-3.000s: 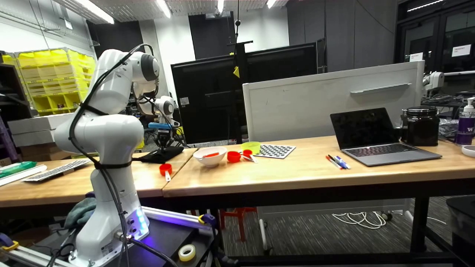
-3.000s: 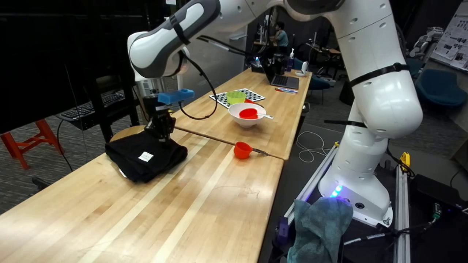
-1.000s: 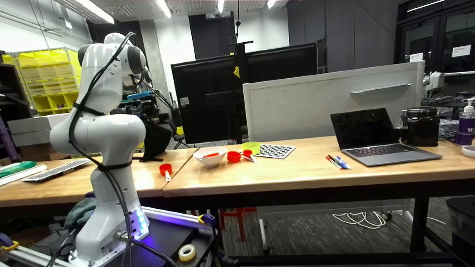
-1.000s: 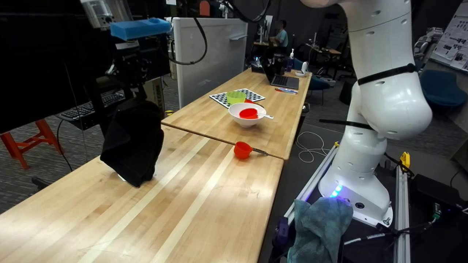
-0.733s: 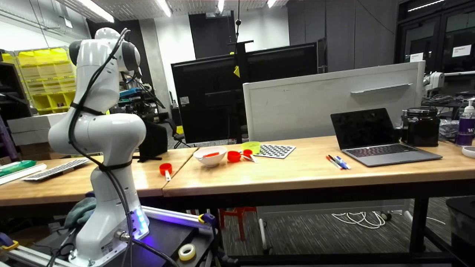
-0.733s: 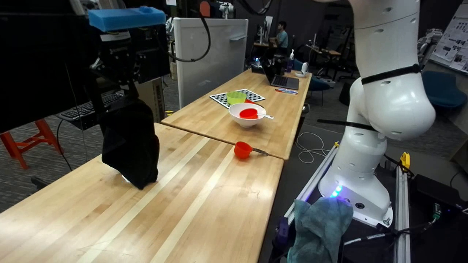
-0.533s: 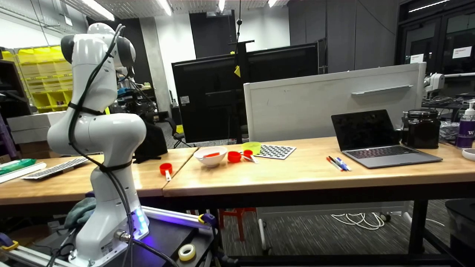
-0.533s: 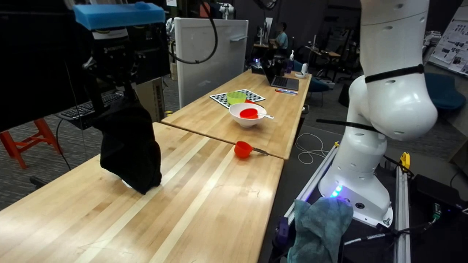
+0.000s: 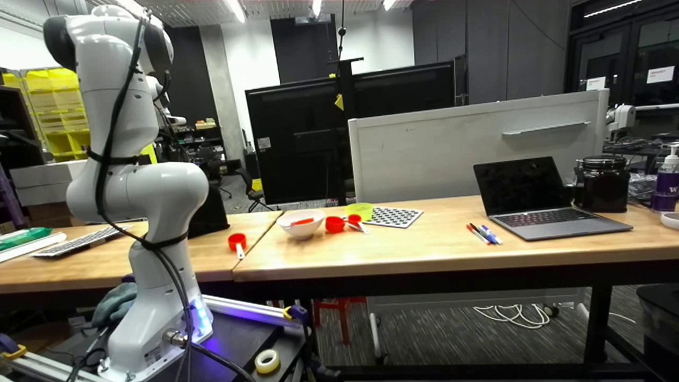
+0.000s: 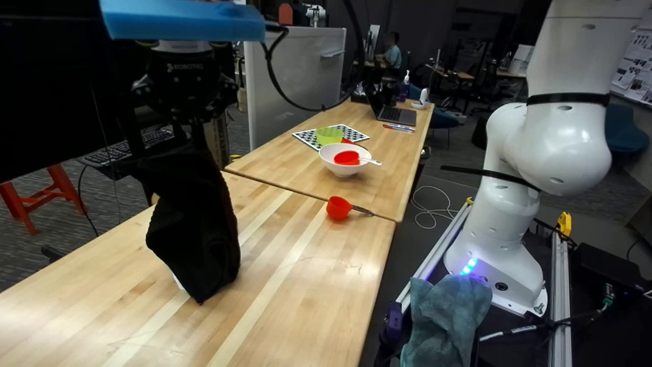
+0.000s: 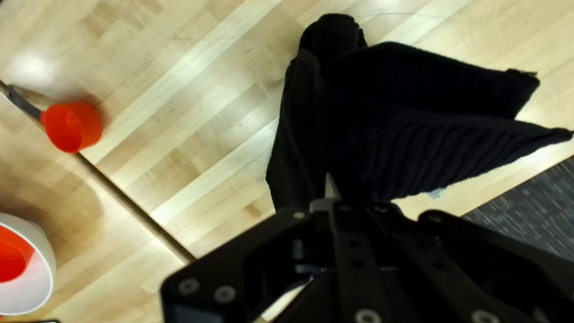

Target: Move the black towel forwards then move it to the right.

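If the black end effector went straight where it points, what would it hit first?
Past the gripped black fabric towel, the end effector would likely meet the pale wooden tabletop; depth unclear.

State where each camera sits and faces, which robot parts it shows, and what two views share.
Exterior view: off the arm, facing across the tables to the whiteboard; arm shows.
Exterior view: also off the arm, facing along the tables; gripper, arm parts show.
Wrist view: on the arm, facing down at the black towel; gripper shows.
Both exterior views share the laptop.
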You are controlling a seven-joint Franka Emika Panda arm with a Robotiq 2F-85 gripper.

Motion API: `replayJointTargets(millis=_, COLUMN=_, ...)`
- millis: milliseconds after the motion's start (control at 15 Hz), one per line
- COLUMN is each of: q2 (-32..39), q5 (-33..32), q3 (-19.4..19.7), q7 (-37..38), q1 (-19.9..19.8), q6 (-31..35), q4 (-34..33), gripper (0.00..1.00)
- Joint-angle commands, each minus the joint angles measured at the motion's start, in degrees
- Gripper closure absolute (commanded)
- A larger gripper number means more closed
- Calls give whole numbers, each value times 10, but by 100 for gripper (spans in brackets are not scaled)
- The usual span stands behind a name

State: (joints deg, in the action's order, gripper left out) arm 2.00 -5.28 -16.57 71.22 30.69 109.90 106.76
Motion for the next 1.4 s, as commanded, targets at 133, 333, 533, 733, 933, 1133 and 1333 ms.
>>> replayJointTargets(millis=133, q2=-172, q5=41, q3=-43, q7=74, q1=-42, q6=65, q4=193, gripper=100)
replayJointTargets(millis=333, q2=-215, q5=75, q3=-43, q7=32, q1=-61, q6=88, q4=267, gripper=100)
replayJointTargets(millis=533, q2=-227, q5=104, q3=-32, q7=-32, q1=-79, q6=124, q4=323, gripper=100)
replayJointTargets(millis=733, q2=-209, q5=126, q3=-20, q7=-104, q1=-100, q6=162, q4=355, gripper=100)
replayJointTargets(millis=933, q2=-185, q5=154, q3=-5, q7=-175, q1=-119, q6=203, q4=377, gripper=100)
replayJointTargets(millis=1133, q2=-158, q5=187, q3=13, q7=-241, q1=-137, q6=238, q4=393, gripper=100)
replayJointTargets(millis=1333, q2=-122, q5=215, q3=25, q7=-293, q1=-152, q6=265, q4=402, gripper=100)
